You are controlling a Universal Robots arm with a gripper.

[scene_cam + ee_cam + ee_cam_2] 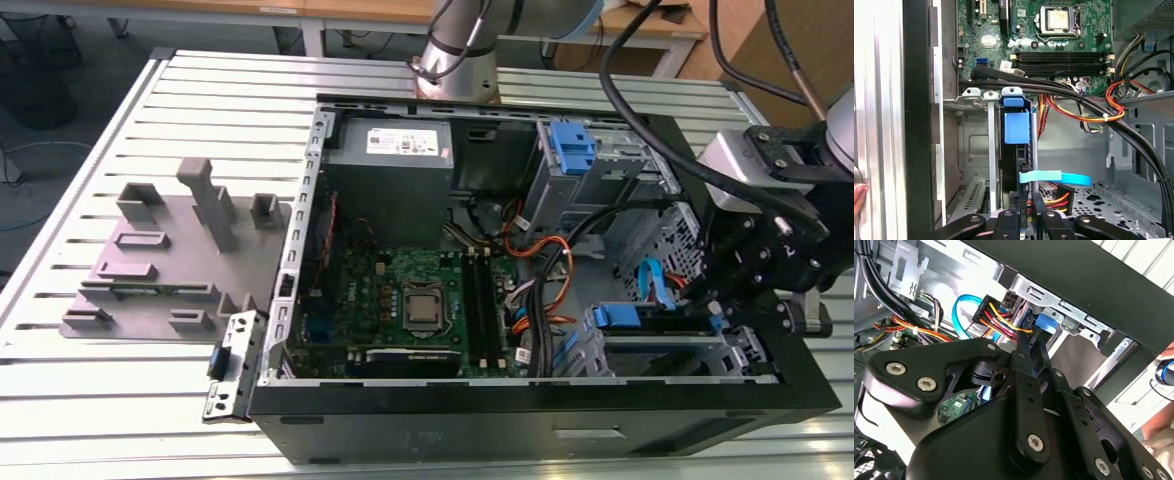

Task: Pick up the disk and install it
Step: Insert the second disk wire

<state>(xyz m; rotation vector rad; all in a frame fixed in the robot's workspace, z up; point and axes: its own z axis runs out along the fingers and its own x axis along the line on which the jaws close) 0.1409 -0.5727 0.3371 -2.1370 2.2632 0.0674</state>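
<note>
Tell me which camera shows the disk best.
The first wrist view: the disk stands edge-on in its bay, blue rail facing the camera. The exterior view shows it from above; the second wrist view catches a blue corner behind cables.

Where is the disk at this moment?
The disk sits in the lower drive cage of the open computer case, at the exterior view's right, between the motherboard and the gripper.

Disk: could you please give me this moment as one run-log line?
disk: standing in drive cage | gripper: at disk's edge, by blue cable
</note>
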